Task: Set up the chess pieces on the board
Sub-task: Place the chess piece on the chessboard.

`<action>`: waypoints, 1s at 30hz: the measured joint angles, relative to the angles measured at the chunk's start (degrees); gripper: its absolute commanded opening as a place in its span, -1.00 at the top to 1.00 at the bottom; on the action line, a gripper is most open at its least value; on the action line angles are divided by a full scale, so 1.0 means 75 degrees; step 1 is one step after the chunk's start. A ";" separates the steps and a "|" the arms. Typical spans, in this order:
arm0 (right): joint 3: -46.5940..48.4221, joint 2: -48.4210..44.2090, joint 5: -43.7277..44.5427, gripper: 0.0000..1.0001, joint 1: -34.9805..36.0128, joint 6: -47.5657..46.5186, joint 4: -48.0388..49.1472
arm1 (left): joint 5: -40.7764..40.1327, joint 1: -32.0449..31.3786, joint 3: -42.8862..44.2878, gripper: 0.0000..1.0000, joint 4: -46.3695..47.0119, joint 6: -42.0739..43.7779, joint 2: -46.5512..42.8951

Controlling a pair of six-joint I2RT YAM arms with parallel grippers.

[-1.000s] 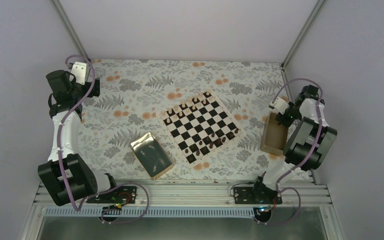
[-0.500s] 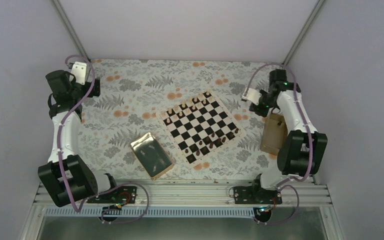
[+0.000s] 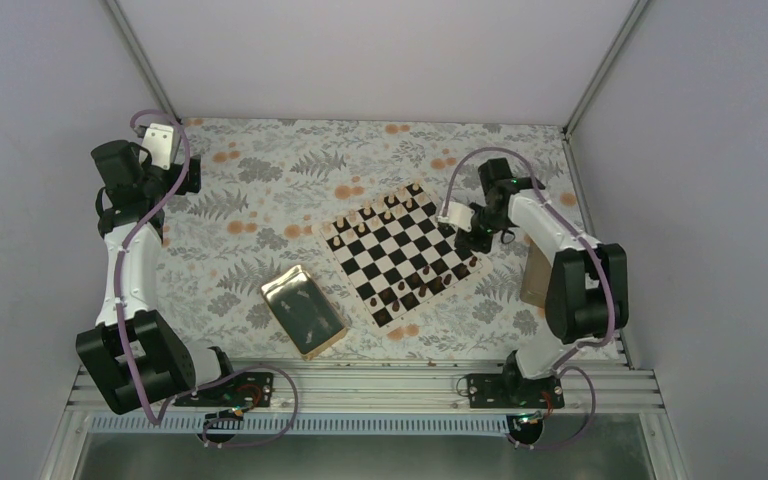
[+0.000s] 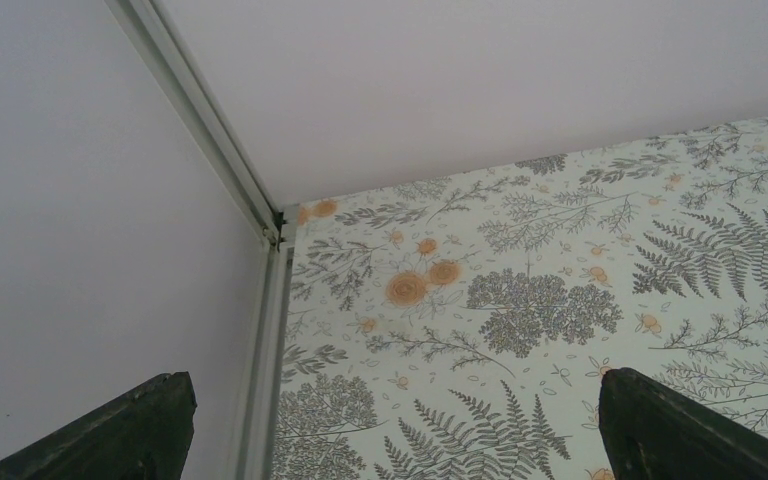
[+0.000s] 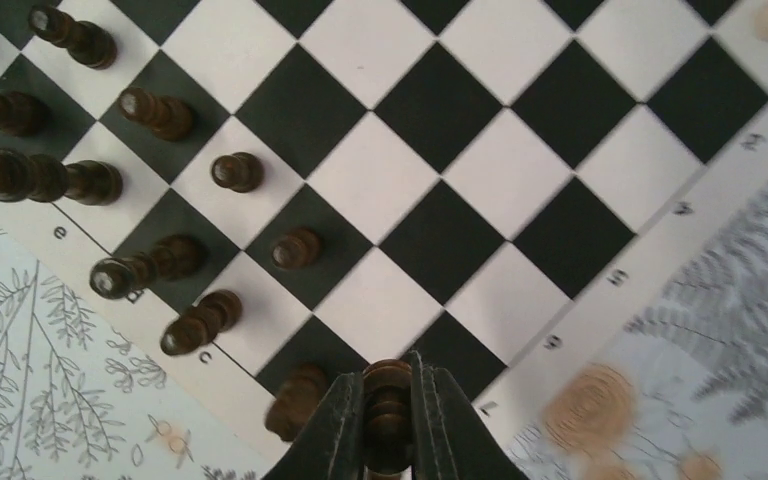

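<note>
The board (image 3: pixel 397 243) lies turned like a diamond at mid-table. Light chess pieces (image 3: pixel 370 214) line its far-left edge and dark ones (image 3: pixel 426 279) its near-right edge. My right gripper (image 3: pixel 468 235) hovers over the board's right corner. In the right wrist view that gripper (image 5: pixel 388 370) is shut on a dark brown piece (image 5: pixel 388 405), held upright above a black square by the corner of the board (image 5: pixel 440 105). Several dark pieces (image 5: pixel 235 170) stand to its left, one (image 5: pixel 295 400) right beside the fingers. My left gripper (image 4: pixel 400 430) is open, over bare cloth at the far-left corner.
A shiny gold tray (image 3: pixel 303 310) sits near the front edge, left of the board. A small tan open box (image 3: pixel 537 272) stands at the right, partly behind my right arm. Walls and metal posts (image 4: pixel 270 300) close in the fern-patterned table.
My right arm has swung left from above the tan box to the board's right corner, jaws staying shut. The left arm has not moved.
</note>
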 measured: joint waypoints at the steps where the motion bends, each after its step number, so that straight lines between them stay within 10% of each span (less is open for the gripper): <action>1: -0.0079 0.0050 -0.0015 0.83 0.0082 0.0041 0.0067 | 0.0000 0.0000 0.0000 -1.00 0.0000 -0.0003 0.0000; 30: -0.0551 0.1157 0.0242 0.77 0.0303 0.0326 0.1064 | -0.0003 0.0000 0.0015 -1.00 -0.0061 0.0003 0.0000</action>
